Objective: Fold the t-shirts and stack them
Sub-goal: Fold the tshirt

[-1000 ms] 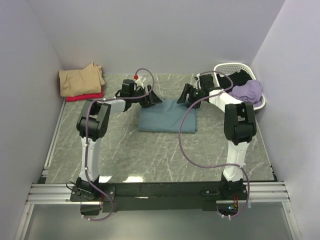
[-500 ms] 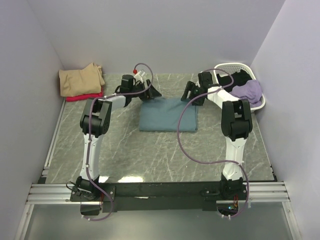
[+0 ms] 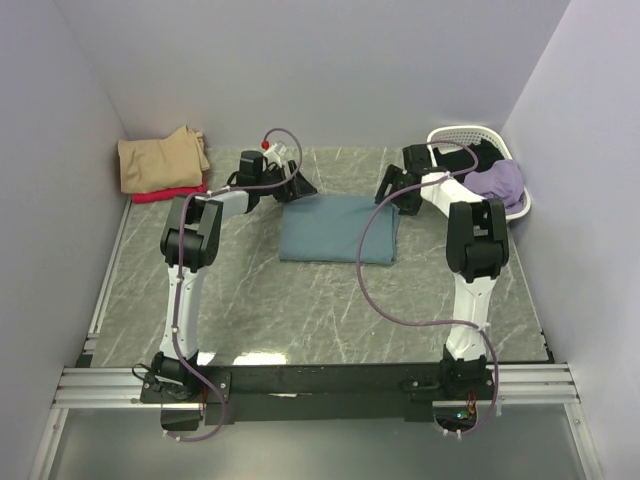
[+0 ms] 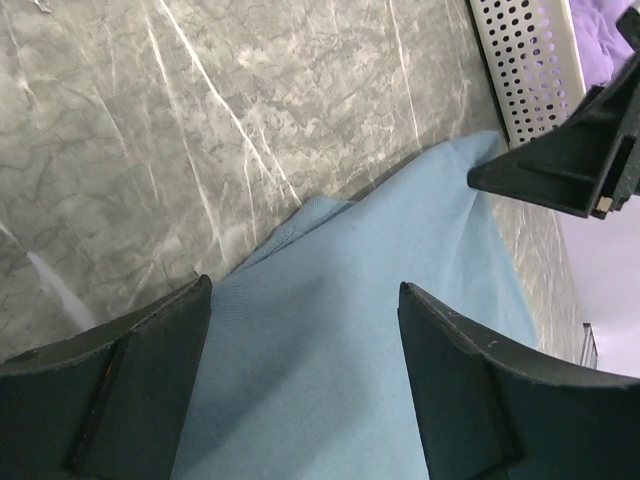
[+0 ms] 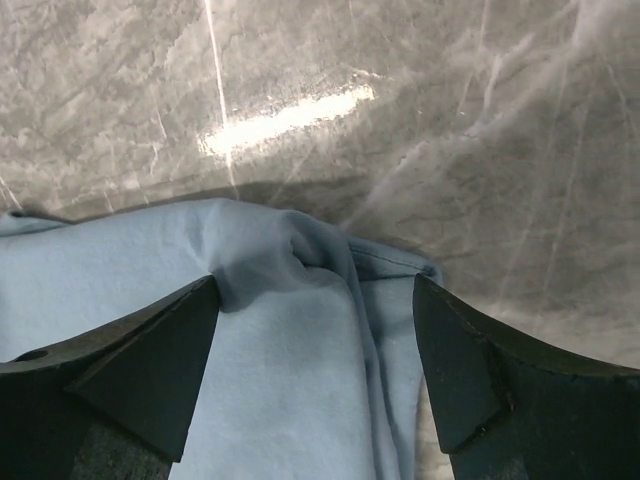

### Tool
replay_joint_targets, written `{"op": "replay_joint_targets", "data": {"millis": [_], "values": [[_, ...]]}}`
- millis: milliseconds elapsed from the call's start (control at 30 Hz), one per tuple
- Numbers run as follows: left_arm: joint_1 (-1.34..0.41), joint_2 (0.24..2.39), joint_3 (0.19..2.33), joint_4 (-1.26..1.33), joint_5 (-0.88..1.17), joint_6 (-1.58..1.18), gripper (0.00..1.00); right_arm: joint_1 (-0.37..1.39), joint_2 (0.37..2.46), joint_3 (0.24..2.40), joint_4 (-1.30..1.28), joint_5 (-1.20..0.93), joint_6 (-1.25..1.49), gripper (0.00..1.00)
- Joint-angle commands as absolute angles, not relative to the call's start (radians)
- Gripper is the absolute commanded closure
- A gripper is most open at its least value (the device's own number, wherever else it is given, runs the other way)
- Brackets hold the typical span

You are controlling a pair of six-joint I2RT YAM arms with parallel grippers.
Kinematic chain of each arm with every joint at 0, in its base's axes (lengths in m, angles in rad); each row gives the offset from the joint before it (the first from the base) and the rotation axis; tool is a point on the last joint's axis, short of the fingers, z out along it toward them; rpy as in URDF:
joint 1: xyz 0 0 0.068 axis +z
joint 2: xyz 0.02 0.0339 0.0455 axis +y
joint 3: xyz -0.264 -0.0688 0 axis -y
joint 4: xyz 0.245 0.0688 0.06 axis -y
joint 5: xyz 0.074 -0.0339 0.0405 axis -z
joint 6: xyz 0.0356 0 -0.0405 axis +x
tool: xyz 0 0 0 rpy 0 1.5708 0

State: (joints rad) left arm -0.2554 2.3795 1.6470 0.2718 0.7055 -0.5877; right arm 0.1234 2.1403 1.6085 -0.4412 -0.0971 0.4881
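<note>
The teal-blue t-shirt (image 3: 335, 229) lies folded into a rectangle at the middle back of the table. My left gripper (image 3: 299, 186) is open and empty above its far left corner, with the blue cloth (image 4: 350, 340) below the jaws. My right gripper (image 3: 387, 190) is open and empty above its far right corner, where the cloth (image 5: 290, 350) is bunched in a fold. A folded tan shirt (image 3: 160, 160) lies on a red shirt (image 3: 170, 194) at the back left. A lilac shirt (image 3: 497, 182) and a black shirt (image 3: 478, 155) lie in the basket.
The white lattice-sided basket (image 3: 450, 136) stands at the back right, and its wall shows in the left wrist view (image 4: 525, 60). Grey walls close in the left, back and right sides. The marble table top (image 3: 300, 310) stretches in front of the blue shirt.
My left gripper has moved slightly back and my right gripper has moved right along the far edge of the blue shirt, and both now sit open over its far corners. The shirt's far edge lies flatter.
</note>
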Motion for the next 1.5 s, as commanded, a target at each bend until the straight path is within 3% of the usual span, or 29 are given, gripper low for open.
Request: {"op": "replay_joint_targets", "data": {"millis": [0,300,800,1333,1467], "values": [[-0.244,2.33,1.626,0.314,0.678,-0.561,0.19,0.11,1.994,1.531,-0.442,-0.041,0.44,0.15],[-0.244,2.135,1.554,0.316,0.649,-0.549,0.13,0.115,1.781,1.367,-0.387,-0.185,0.403,0.15],[-0.245,1.98,1.309,0.365,0.661,-0.58,0.12,0.117,1.933,1.4,-0.365,-0.241,0.414,0.1],[-0.245,1.979,1.302,0.347,0.66,-0.565,0.13,0.117,2.103,1.534,-0.41,-0.261,0.406,0.08],[-0.245,1.988,1.305,0.341,0.663,-0.563,0.13,0.118,2.112,1.522,-0.384,-0.31,0.41,0.14]]}}
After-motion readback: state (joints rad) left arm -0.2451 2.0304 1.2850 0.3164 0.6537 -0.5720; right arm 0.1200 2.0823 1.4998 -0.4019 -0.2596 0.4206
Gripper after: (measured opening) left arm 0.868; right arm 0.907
